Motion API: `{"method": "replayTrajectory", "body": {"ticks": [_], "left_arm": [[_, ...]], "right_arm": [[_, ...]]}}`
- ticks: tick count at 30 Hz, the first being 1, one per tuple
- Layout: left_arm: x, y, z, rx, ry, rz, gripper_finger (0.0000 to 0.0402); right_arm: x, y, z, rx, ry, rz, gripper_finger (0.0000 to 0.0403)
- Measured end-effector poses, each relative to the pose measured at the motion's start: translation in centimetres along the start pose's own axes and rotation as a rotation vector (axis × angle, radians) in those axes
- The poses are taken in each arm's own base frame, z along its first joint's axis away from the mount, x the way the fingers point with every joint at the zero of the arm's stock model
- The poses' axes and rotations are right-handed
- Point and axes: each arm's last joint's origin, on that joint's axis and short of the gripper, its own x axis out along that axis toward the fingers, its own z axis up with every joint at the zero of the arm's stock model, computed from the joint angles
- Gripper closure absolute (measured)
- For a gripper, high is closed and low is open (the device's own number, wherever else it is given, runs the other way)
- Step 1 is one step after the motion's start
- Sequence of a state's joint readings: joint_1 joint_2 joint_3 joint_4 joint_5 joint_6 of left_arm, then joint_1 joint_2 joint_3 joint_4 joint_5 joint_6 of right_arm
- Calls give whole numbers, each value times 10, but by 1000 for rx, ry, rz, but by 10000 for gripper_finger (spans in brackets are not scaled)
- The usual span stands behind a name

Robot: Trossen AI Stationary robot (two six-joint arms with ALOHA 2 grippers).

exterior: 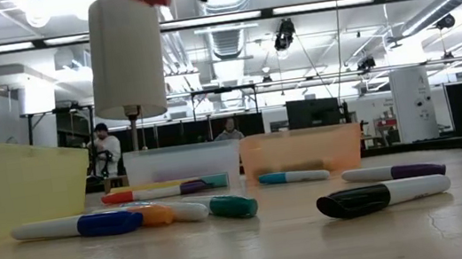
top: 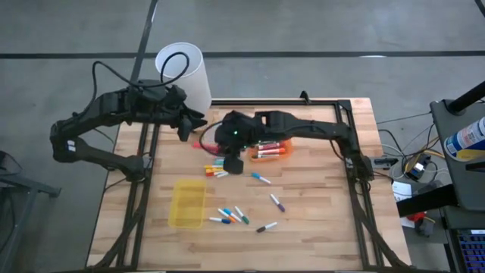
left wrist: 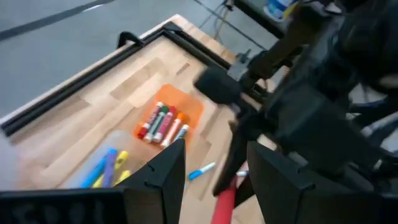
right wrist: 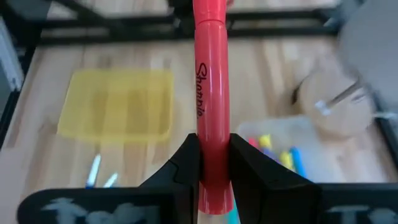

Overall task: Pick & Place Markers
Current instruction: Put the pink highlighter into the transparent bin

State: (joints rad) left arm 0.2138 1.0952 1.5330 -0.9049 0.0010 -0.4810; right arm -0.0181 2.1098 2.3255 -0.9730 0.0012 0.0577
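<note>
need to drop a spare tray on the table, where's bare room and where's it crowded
Bare wood lies right of the purple-capped marker, toward the right frame rail, and left of the yellow tray. The middle is crowded: loose markers, orange tray and right gripper.

- Even overhead light falls on my desk (top: 318, 212); shadows under the markers (top: 260, 179) are soft and short.
- Ceiling strips glare white behind, at desk level.
- My left wrist's view is blurred; my right's background is soft.
</note>
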Motion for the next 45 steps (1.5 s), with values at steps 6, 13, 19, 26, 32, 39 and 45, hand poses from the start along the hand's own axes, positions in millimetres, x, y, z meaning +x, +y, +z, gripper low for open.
{"method": "replayTrajectory", "body": {"ticks": [6, 13, 19, 26, 32, 39, 45], "left_arm": [[-17, -8, 12, -49, -136, -115, 237], [-51, -16, 28, -33, -391, -253, 237], [-64, -19, 34, 13, -497, -294, 237], [-58, -20, 36, 32, -504, -285, 237], [-34, -22, 41, 20, -467, -270, 237], [-20, -25, 46, 28, -479, -276, 237], [-18, -27, 50, 34, -516, -299, 237]], "right_arm": [[-27, -3, 8, 57, -67, -76, 349], [-56, -8, 13, 178, -143, -204, 349], [-96, -9, 26, 229, -316, -245, 349], [-145, -9, 41, 290, -568, -277, 349], [-158, -6, 53, 299, -726, -188, 349], [-146, -6, 53, 340, -710, -178, 349], [-146, -6, 54, 350, -720, -173, 349]]}}
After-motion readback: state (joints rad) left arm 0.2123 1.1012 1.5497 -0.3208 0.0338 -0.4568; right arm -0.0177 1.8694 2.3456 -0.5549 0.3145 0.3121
